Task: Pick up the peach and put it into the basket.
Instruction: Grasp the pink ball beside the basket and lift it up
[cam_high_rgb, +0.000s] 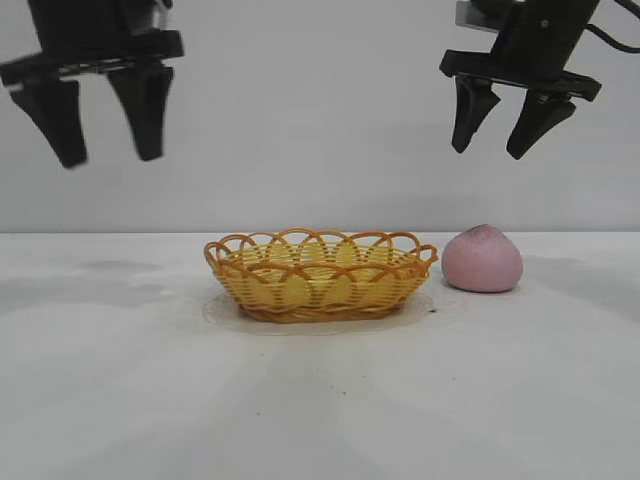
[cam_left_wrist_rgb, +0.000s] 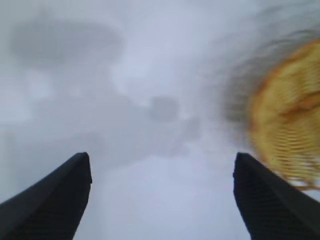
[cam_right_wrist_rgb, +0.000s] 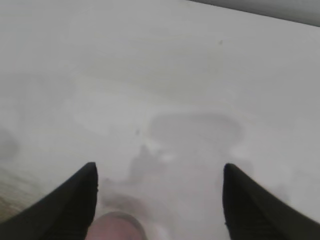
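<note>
The pale pink peach (cam_high_rgb: 483, 259) rests on the white table just right of the yellow-orange wicker basket (cam_high_rgb: 320, 274), close to its rim but apart from it. High above the peach hangs my right gripper (cam_high_rgb: 494, 151), open and empty; in the right wrist view the peach (cam_right_wrist_rgb: 116, 227) shows low between its spread fingers (cam_right_wrist_rgb: 75, 200). My left gripper (cam_high_rgb: 108, 159) hangs open and empty high at the far left, well away from the basket (cam_left_wrist_rgb: 292, 120), which appears at the side of the left wrist view.
The basket stands on a thin clear disc (cam_high_rgb: 225, 315) on the white table (cam_high_rgb: 320, 410). A plain grey wall rises behind.
</note>
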